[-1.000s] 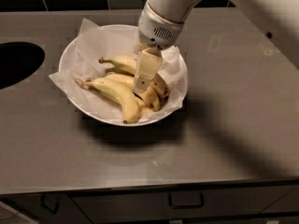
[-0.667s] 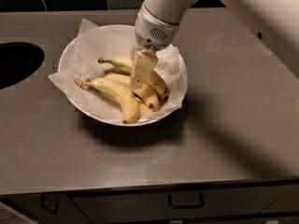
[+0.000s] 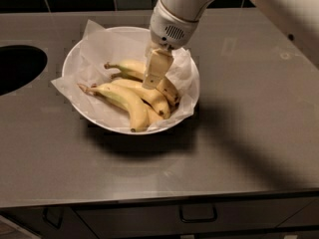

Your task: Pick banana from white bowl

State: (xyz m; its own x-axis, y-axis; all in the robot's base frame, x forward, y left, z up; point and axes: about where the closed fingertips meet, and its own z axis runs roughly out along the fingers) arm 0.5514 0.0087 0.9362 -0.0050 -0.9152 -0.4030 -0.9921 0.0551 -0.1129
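Banana [image 3: 168,88] still lying in bowl [image 3: 195,91], centre-left of frame; gripper [image 3: 149,83] parked on it, barely nudged right. Can't tell if clamped. No lift yet.

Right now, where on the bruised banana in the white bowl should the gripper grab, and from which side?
Take the banana across its middle, coming down from above. It lies flat along the back of the white bowl, and the other bananas crowd its near side, so the top looks freest. The gripper hangs over that stretch.
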